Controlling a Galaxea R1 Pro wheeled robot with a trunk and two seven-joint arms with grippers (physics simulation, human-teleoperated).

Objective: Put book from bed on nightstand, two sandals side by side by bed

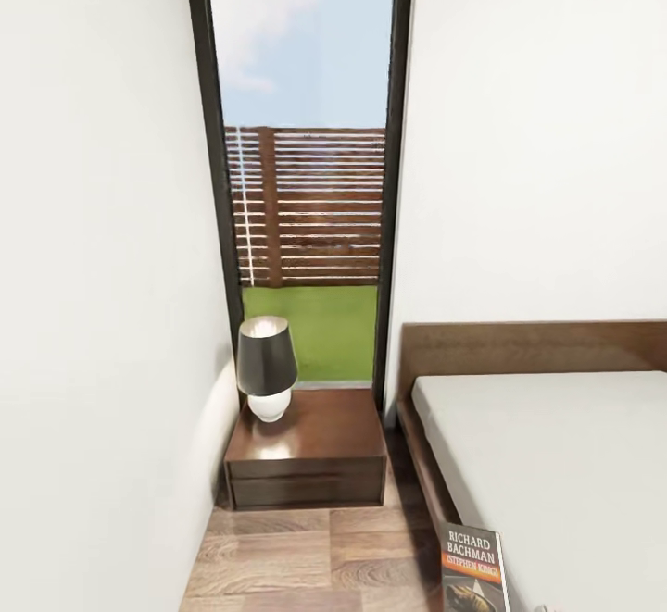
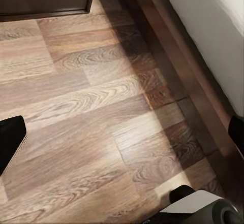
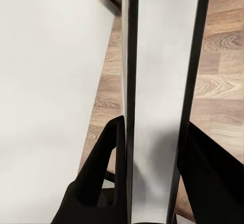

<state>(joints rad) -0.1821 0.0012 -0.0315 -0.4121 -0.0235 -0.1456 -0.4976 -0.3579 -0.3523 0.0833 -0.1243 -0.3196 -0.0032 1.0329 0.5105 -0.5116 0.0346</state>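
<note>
The bed (image 1: 547,445) fills the lower right of the head view, its dark frame running down toward the bottom edge, and the nightstand (image 1: 310,450) sits at centre-low under the tall window (image 1: 301,131), with a black-shaded lamp (image 1: 267,367) on its left half. My right gripper (image 3: 152,168) is clamped on the book (image 1: 474,568), which stands upright at the bottom of the head view beside the bed frame; in the right wrist view its pages and black cover edges rise between my two dark fingers (image 3: 99,178). My left gripper (image 2: 122,148) hangs over the wood floor (image 2: 76,107) with its fingers spread wide and nothing between them. The sandals I cannot place from here. My worry is the lamp: if I bring the book down too far left, I judge it could knock the shade or tip the white base. The free right half of the top is safer. A thick book held by one edge may also sag or slip if I swing fast.
</note>
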